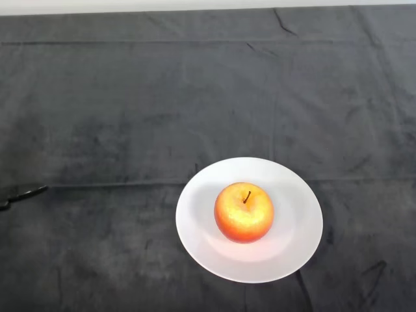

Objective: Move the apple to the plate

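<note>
Apple sits on the white plate, roughly centred, upright, stem pointing up toward camera; round, no clear long axis. Plate rests on the dark cloth, lower middle of view, nothing else on it

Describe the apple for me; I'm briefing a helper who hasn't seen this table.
On the dark cloth, look lower right of centre for the round white plate. The apple sits upright on it, stem up, red and yellow, the only fruit there.
</note>
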{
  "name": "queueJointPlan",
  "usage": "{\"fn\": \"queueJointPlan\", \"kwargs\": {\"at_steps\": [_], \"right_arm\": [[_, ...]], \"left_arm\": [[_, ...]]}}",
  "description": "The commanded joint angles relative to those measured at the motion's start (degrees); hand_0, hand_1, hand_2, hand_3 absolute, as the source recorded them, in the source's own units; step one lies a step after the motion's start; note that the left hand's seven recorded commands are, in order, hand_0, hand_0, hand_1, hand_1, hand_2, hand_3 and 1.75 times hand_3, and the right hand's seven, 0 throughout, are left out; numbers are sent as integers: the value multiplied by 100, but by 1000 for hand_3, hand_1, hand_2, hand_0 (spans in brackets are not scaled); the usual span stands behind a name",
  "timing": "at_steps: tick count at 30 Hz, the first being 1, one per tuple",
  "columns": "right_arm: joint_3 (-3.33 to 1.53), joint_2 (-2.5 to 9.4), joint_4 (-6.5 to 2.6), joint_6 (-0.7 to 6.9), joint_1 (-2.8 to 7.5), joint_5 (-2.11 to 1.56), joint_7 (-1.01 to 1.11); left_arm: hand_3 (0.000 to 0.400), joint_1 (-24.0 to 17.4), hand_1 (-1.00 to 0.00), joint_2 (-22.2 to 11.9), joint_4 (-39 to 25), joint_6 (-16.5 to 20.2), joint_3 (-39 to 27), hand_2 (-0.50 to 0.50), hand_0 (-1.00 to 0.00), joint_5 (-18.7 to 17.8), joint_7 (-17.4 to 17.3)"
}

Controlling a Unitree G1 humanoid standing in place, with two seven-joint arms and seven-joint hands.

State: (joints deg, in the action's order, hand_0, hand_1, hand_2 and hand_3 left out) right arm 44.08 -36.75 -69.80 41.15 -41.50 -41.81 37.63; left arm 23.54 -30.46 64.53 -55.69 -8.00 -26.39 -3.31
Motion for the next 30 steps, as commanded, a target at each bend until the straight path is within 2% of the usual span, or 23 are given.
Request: {"fn": "queueJointPlan", "kwargs": {"at_steps": [1, 10, 23, 30], "right_arm": [[85, -142, 7, -21, -56, -99, 10], [85, -146, -3, -21, -60, -97, 15], [85, -153, -18, -21, -66, -94, 22], [86, -157, -27, -20, -70, -92, 26]], "left_arm": [[0, -68, 0, -412, 214, -29, -199, 0, 0, -202, -95], [0, -189, 0, -623, 328, 341, -932, 0, 0, -810, -479], [0, -75, 0, -670, 367, 1393, -2426, 0, 0, -2254, -1062], [0, 150, 0, -674, 423, 1929, -3051, 0, 0, -2805, -1205]]}}
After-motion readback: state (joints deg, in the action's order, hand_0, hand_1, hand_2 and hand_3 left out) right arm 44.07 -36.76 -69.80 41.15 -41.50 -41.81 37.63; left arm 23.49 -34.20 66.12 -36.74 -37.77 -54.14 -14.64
